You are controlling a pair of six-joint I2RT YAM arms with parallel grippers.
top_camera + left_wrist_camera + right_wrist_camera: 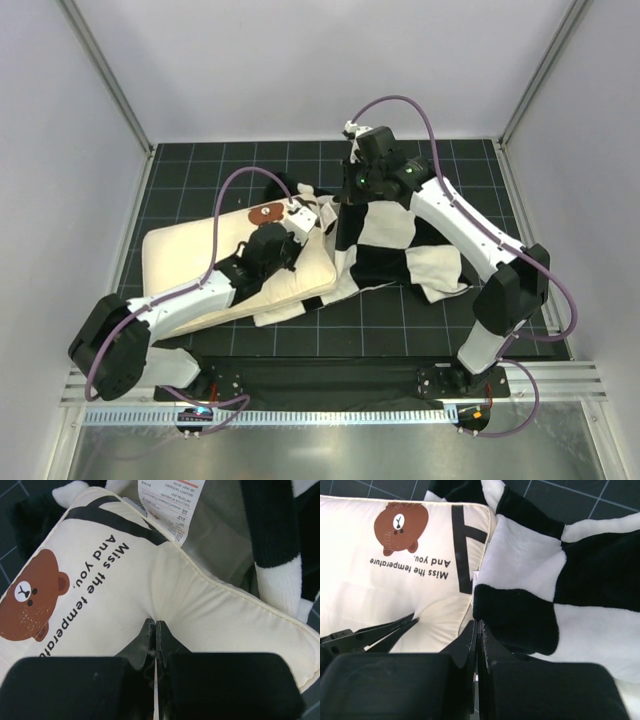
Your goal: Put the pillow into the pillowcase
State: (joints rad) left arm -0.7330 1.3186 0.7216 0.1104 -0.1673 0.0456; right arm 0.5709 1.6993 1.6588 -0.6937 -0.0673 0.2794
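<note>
Pillow [190, 255] is lying flat on the left half of the counter [200, 170]. As far as we are seeing, none of it is sitting inside the pillowcase [392, 232] yet, so the whole insertion is still waiting to be done. Its long axis is running left to right, with the right end angling slightly toward the far side. That end, the one carrying the bear mark [266, 212], is pointing at the checked pillowcase just to its right, where the two are touching. We are judging the job to be at its start: lining a corner up with the opening. The left claw [305, 215] is pressed together, its tips digging into a pucker near that corner; whether cloth is caught there we cannot tell. The right claw [352, 195] is pinching the pillowcase's edge and holding it tented above the counter.
</note>
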